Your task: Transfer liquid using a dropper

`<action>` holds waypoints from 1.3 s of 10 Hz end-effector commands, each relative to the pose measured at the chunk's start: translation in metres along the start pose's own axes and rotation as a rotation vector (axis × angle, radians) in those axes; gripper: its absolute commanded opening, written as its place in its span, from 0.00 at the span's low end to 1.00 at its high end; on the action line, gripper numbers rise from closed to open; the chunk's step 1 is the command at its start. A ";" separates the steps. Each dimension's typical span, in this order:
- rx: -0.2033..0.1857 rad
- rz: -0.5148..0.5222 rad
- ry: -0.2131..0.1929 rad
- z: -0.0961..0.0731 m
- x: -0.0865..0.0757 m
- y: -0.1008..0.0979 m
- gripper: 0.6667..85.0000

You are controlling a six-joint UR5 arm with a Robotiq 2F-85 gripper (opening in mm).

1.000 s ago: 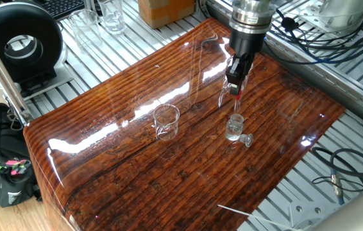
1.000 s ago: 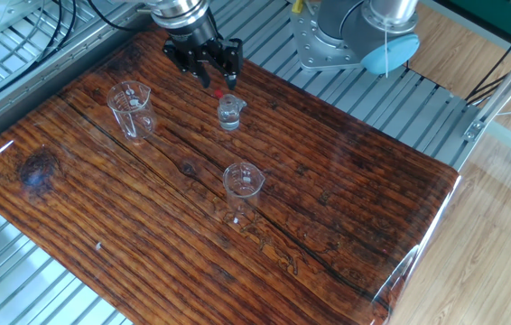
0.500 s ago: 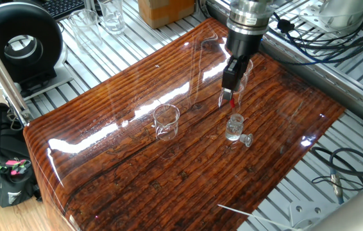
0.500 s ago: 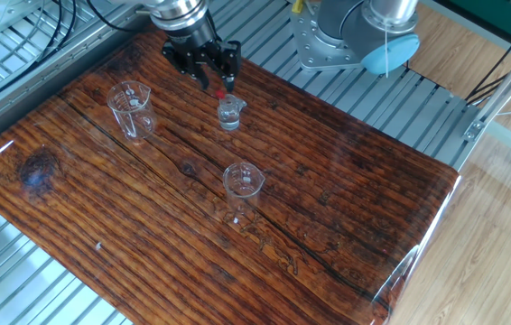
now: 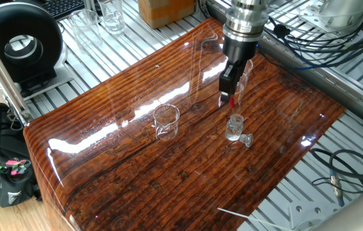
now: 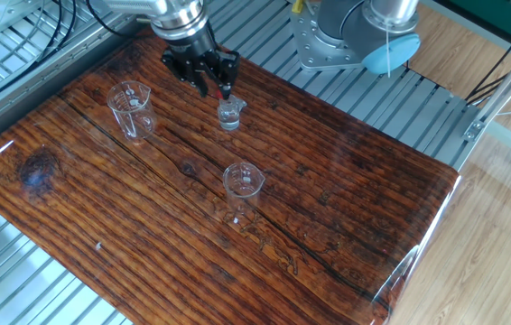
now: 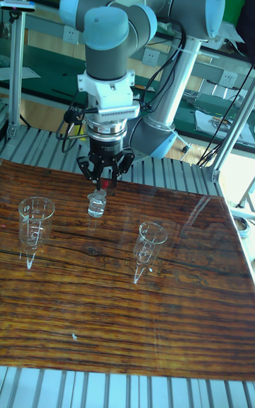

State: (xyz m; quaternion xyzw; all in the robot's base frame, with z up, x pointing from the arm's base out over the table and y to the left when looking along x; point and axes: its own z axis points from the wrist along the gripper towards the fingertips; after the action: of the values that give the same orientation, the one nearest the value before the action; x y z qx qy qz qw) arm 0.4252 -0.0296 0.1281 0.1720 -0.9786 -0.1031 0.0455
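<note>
Tall fixed view shows the gripper (image 7: 105, 180) with its jaws pinched on the dropper's (image 7: 105, 185) red bulb, hanging it upright right over the small bottle (image 7: 96, 205), presumably to draw liquid. Two beakers (image 7: 34, 218) wait apart on the worktop (image 7: 127, 323).

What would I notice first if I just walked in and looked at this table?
Probably the gripper pinching a dropper with a red bulb, right above a small open bottle. Then two clear beakers: one at the table's far side, one near the middle.
</note>
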 end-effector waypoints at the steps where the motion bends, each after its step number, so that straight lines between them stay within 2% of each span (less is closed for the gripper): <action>1: 0.006 0.012 -0.004 0.008 -0.004 0.004 0.45; 6: 0.007 0.013 0.015 0.009 0.001 0.006 0.44; 10: 0.023 0.028 0.035 0.002 0.002 0.009 0.41; 13: 0.054 0.033 0.048 -0.003 0.001 0.009 0.40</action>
State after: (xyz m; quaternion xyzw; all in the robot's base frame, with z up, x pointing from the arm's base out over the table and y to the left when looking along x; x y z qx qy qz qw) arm 0.4198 -0.0247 0.1284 0.1620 -0.9816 -0.0764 0.0660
